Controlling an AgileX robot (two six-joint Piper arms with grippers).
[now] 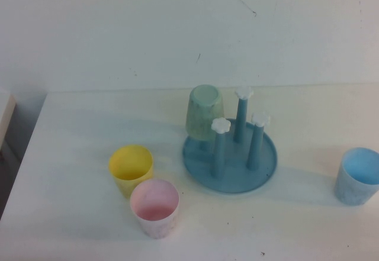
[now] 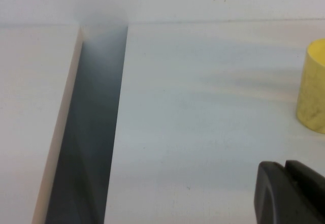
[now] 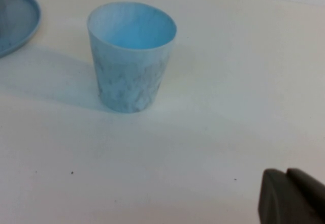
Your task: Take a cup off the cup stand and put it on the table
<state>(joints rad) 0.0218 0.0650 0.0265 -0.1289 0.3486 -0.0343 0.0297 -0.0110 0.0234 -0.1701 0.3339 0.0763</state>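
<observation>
high view: the table (image 1: 89, 225) filled most of the frame. the cup stand (image 1: 230, 161) sat at centre, slightly right, with three white-capped pegs bare and a pale green cup (image 1: 205, 113) upside down over the peg at its upper left. the cup (image 1: 357, 176) stood upright on the table at the right edge of the frame, well apart from the stand, mouth up. a yellow cup (image 1: 131, 169) stood left of the stand, and a pink cup (image 1: 154, 207) just below it, the two touching or nearly so. neither arm showed in this view.

left wrist view: the left gripper (image 2: 290, 193) showed only as a dark piece in the lower right corner, over bare table; could not tell how its fingers stood. the side of the yellow cup (image 2: 313, 89) was cut off at the right edge. a dark gap (image 2: 89, 132) ran down the left part of the frame between the table and a second light surface (image 2: 30, 112).

right wrist view: the right gripper (image 3: 292, 196) again showed only as a dark piece in the lower right corner, holding nothing that could be seen; finger spacing not readable. the cup (image 3: 130, 56) stood upright in the upper left-centre, apart from the gripper. the stand's blue rim (image 3: 20, 21) poked in at the upper left corner, near the cup but not touching.
</observation>
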